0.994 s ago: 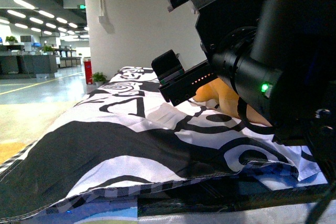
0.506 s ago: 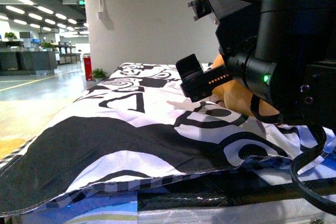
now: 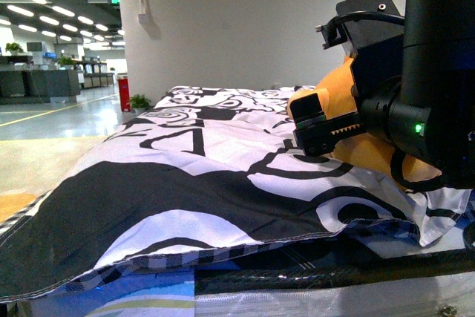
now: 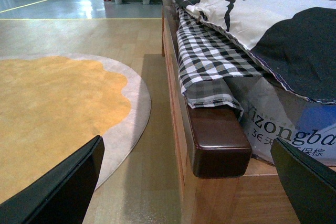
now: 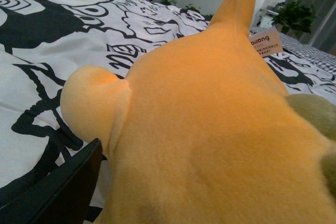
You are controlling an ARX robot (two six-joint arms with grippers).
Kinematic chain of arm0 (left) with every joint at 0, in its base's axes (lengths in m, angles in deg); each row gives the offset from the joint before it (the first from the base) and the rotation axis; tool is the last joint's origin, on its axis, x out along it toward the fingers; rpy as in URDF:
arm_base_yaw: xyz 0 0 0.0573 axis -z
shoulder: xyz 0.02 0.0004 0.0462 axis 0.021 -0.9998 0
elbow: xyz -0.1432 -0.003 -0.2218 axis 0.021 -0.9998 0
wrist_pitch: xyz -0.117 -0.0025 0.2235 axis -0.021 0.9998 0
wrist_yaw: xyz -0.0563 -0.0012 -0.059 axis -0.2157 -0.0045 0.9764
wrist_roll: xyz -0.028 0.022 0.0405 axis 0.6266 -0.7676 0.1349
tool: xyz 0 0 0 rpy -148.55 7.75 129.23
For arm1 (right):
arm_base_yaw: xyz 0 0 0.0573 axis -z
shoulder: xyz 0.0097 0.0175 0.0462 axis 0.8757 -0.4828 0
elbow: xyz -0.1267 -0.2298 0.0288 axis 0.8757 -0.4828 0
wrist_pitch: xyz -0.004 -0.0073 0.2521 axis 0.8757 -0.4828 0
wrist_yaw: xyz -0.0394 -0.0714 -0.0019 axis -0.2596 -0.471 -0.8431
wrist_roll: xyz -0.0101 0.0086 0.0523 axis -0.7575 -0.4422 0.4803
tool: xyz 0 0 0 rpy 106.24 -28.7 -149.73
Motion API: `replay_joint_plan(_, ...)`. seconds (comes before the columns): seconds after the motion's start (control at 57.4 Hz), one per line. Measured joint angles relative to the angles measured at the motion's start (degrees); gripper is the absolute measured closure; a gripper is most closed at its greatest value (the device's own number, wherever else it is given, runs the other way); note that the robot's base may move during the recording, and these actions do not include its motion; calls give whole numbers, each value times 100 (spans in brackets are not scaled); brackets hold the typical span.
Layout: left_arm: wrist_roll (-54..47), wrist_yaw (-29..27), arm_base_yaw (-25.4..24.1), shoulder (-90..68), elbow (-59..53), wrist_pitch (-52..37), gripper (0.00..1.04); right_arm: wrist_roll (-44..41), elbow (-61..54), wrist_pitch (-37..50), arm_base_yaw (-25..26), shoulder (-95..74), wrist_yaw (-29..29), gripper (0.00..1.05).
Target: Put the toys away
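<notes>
Plush animal (image 5: 210,129) fills the right wrist view. It lies on the bed's black-and-white duvet (image 3: 185,183), toward the robot's right, with the right gripper (image 3: 320,125) close against it; I cannot confirm contact. Only one finger (image 5: 58,192) shows, set far out to the side, so these jaws look spread wide and are gripping nothing.

The orange pile looks soft and squashy, and the toy is probably light and not fragile. It should yield under the jaws rather than slip, though a shallow pinch may catch only fur. The broad rounded body nearest the camera seems too fat to span. The stubby knob (image 5: 89,103) beside that finger looks like a narrower hold, as does the pointed ear (image 5: 239,3) farther off. A paper tag (image 5: 265,43) near the ear is best left alone.

The left gripper (image 4: 186,145) hangs low beside the wooden bed frame (image 4: 220,150), jaws wide apart and empty, above the floor and a yellow rug (image 4: 52,108).

The duvet lies loose and could drag along with the toy. Its near edge (image 3: 223,246) droops over the mattress. Beyond, open bedding stretches leftward to the white wall (image 3: 237,27).
</notes>
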Motion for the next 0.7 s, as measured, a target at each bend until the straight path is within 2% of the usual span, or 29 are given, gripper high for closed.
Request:
replay_joint_plan(0.366, 0, 0, 0, 0, -2, 0, 6, 44, -127, -2, -153, 319, 293, 61)
replay_joint_plan(0.575, 0, 0, 0, 0, -2, 0, 6, 173, -227, -46, -149, 516, 546, 85)
replay_joint_plan(0.697, 0, 0, 0, 0, -2, 0, 6, 382, -291, -35, -107, 669, 949, 92)
